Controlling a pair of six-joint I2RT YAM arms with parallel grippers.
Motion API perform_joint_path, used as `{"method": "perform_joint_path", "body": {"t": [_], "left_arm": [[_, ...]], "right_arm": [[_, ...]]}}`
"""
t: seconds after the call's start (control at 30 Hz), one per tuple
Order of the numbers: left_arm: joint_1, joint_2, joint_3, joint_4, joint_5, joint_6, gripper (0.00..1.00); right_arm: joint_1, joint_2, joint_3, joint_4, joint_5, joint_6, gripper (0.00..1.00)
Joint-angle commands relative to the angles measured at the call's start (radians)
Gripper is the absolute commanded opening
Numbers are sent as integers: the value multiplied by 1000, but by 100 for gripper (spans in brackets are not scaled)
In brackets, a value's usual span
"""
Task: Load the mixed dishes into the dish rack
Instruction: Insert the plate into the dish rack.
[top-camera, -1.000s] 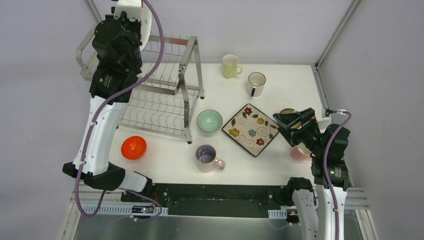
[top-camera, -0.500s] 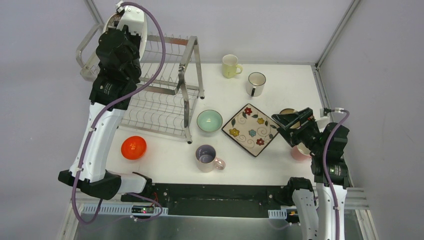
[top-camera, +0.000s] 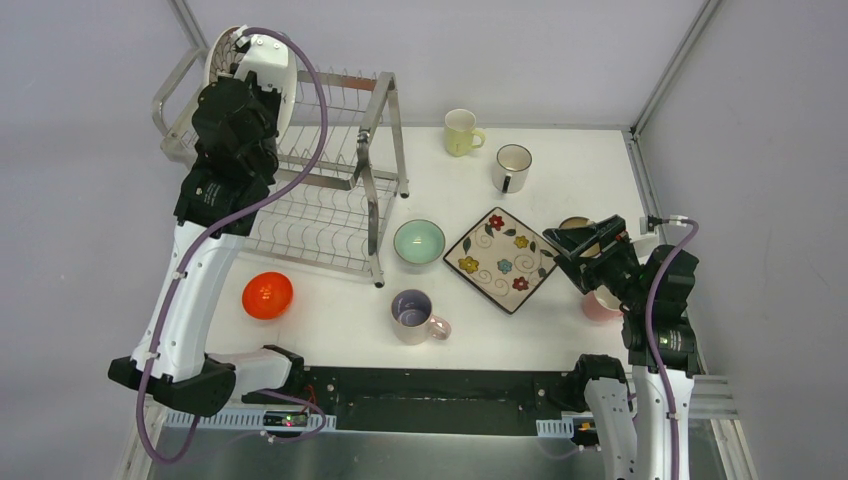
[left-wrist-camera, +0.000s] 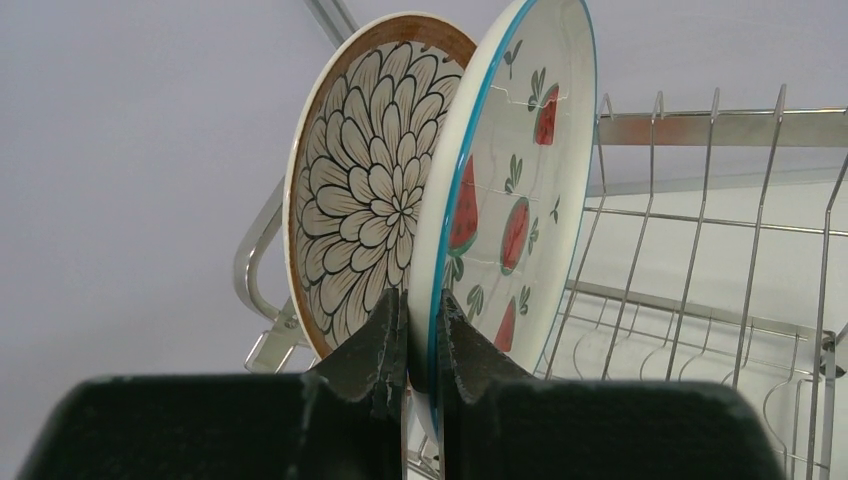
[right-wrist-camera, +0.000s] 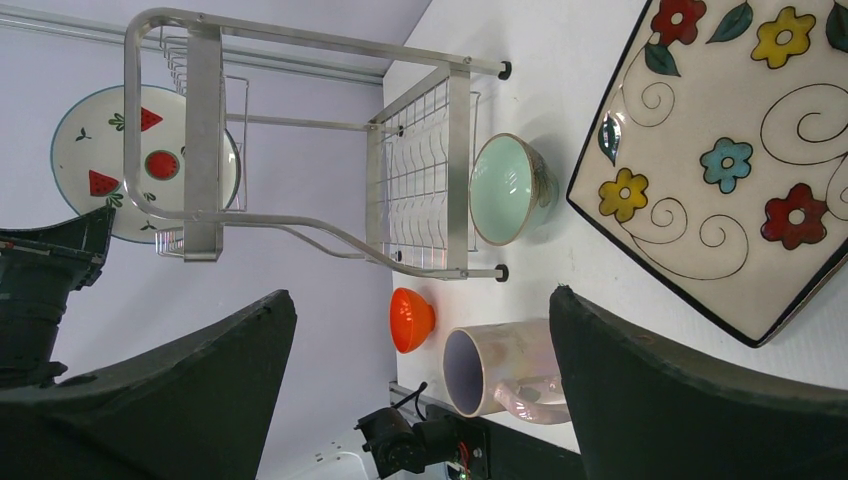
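**Gripping the fruit plate at the rack's far end**

Clamped tight, the left gripper (left-wrist-camera: 420, 297) pinches the blue rim of the red-fruit plate (left-wrist-camera: 510, 180), one finger on each face. The plate stands on edge. Its lower edge is hidden behind the fingers, so I cannot tell whether it sits in the wires. Just behind it stands the petal-pattern plate (left-wrist-camera: 365, 190), also upright and cut off at the bottom. Both are at the left end of the dish rack (left-wrist-camera: 700, 115), on its upper tier. From above, the arm covers most of both plates.

The right gripper (right-wrist-camera: 422, 292) hangs over the right side of the table (top-camera: 340, 320), its jaws spread wide and holding nothing. It partly covers the brown bowl (top-camera: 577, 224), and the arm hides most of the pink mug (top-camera: 598, 305).

On the table lie the flowered square plate (top-camera: 502, 259), the mint bowl (top-camera: 419, 241) just beside the rack's foot, the lilac mug (top-camera: 412, 312), the orange bowl (top-camera: 268, 295), the yellow mug (top-camera: 461, 131) and the white mug (top-camera: 511, 167).
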Motion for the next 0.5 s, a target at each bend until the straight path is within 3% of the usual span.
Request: {"method": "perform_joint_path", "body": {"t": [0.0,0.2,0.47], "left_arm": [[2,-44,1,61,52,-26,0],[2,-40,-5,55,30,-23,7],[4,-3,-8,52,-34,8,28]], "right_arm": [[8,-6,8,8,-17,-21,100],[8,-13,9,2,-19,-19,100],[8,-38,-2,6,-11,-10,100]]}}
